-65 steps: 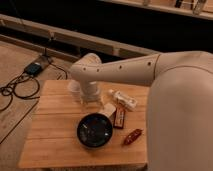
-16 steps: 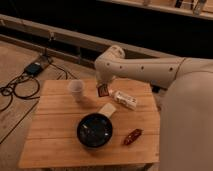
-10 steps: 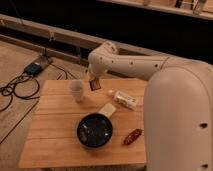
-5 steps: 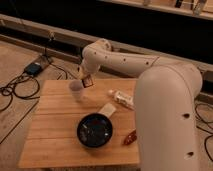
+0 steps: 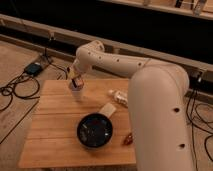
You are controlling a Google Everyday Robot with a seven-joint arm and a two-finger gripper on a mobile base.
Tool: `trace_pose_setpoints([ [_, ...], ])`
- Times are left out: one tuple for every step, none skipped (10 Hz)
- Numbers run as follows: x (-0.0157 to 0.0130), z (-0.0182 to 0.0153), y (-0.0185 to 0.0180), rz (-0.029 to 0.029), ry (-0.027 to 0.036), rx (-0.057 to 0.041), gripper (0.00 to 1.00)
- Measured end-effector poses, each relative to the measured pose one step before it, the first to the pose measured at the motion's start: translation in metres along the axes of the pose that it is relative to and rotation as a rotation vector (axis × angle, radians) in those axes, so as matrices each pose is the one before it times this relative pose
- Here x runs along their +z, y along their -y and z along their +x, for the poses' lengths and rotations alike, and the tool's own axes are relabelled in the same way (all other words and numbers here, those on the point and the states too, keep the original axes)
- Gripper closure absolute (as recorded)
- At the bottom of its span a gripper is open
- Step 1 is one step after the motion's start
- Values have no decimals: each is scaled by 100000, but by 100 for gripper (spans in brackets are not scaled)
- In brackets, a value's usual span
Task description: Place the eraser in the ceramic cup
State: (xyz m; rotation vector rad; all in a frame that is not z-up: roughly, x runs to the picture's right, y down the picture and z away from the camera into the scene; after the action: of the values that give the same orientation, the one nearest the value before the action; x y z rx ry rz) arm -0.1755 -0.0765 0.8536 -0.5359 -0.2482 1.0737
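My gripper (image 5: 77, 80) is at the end of the white arm, right above the small white ceramic cup (image 5: 76, 93) at the back left of the wooden table (image 5: 55, 130). It is shut on the dark reddish-brown eraser (image 5: 77, 80), which hangs upright just over the cup's mouth. The gripper hides most of the cup's rim.
A wide dark bowl (image 5: 94, 131) sits at the table's middle front. A pale beige block (image 5: 106, 109) lies behind it, a white packet (image 5: 119, 97) further back, a glossy red piece (image 5: 128, 139) at the front right. Cables and a box (image 5: 34, 68) lie on the floor at left.
The gripper has carried the eraser leftwards from above the table's middle to directly over the cup. The things on the table have not moved.
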Motion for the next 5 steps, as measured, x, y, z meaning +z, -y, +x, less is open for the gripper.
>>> trace_pose_setpoints([
  [757,13,-388,-1697,83,-1173,100],
  [650,78,-221,-1246,-50,-791,100],
  [797,132,-90,-1275,-76,-762,100],
  [748,89,201,-794,175,-656,100],
  [416,14,144,-316,229,-617,100],
])
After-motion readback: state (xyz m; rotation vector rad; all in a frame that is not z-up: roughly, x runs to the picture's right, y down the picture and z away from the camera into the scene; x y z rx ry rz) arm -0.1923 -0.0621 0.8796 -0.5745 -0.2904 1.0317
